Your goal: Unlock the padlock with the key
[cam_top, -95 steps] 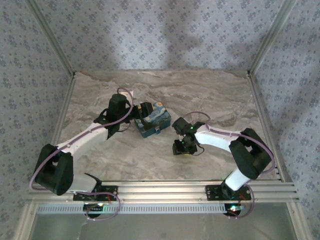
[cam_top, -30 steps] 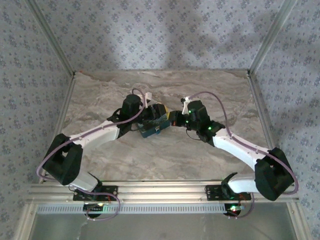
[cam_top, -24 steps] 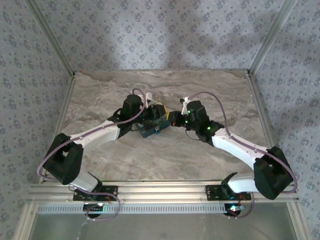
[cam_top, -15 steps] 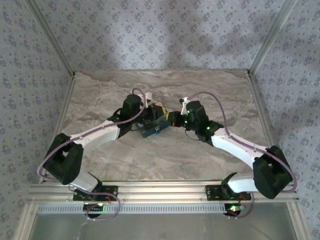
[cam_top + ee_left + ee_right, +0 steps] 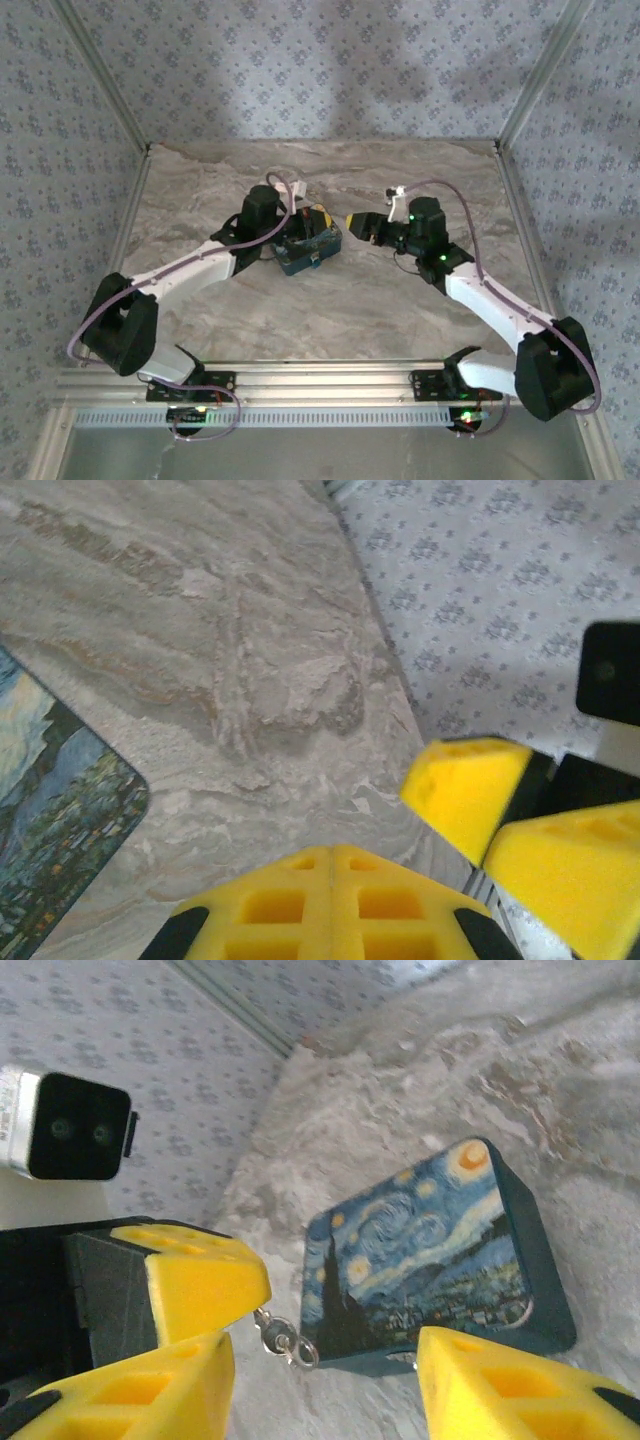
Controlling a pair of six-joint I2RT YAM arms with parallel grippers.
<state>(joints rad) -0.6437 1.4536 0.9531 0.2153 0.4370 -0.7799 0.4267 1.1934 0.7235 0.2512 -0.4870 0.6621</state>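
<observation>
The tabletop [image 5: 330, 310] is finished in a grey-brown marble pattern. It is enclosed by floral-papered walls [image 5: 320, 70] and aluminium rails [image 5: 330, 378].

Both arms reach inward, gripper tips facing each other and apart.

The left arm [image 5: 190, 268] runs from its base up and to the right, elbow low at the left edge, forearm rising to a dark wrist near the middle. The left gripper [image 5: 331, 875] has its yellow fingers pressed flat together, with only a seam between them. The right arm [image 5: 490, 300] mirrors it, elbow folded at the lower right and forearm angled up and to the left. The right gripper [image 5: 354, 221] points left toward the other arm, and its yellow fingers [image 5: 130, 1395] are spread wide.
</observation>
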